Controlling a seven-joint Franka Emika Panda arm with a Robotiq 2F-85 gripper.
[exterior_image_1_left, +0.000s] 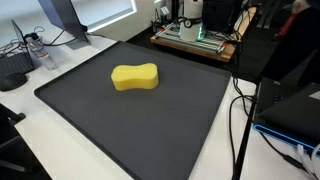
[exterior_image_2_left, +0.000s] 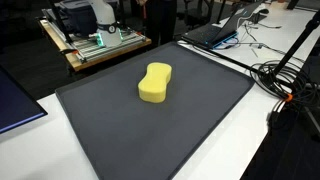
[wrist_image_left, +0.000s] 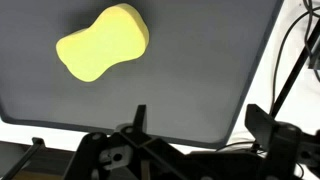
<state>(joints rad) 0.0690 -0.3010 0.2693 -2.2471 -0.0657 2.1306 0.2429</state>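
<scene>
The yellow sponge (exterior_image_1_left: 135, 77) lies flat on a dark mat (exterior_image_1_left: 150, 125). In both exterior views it sits a bit toward the far side of the mat, away from the edges. Nothing else is on the mat.

The gripper (wrist_image_left: 198, 125) shows only in the wrist view, at the bottom of the picture. Its two fingers (wrist_image_left: 140, 115) stand wide apart, and nothing is between them. It holds nothing and touches nothing. In that view the sponge (wrist_image_left: 103, 43) is up and to the left, well apart from the gripper.

The mat lies on a white table (exterior_image_1_left: 62, 60). Black cables (exterior_image_2_left: 288, 82) lie on the table beside one edge of the mat. A laptop (exterior_image_2_left: 215, 32) sits near a far corner. Behind the table is a wooden cart (exterior_image_1_left: 195, 40) with a machine on it.

The sponge is shaped like a peanut, thin in the middle and round at both ends. In an exterior view (exterior_image_2_left: 154, 83) its long side points away from the camera, leaning a little to the right. In the wrist view it slants from the lower left up to the upper right.
</scene>
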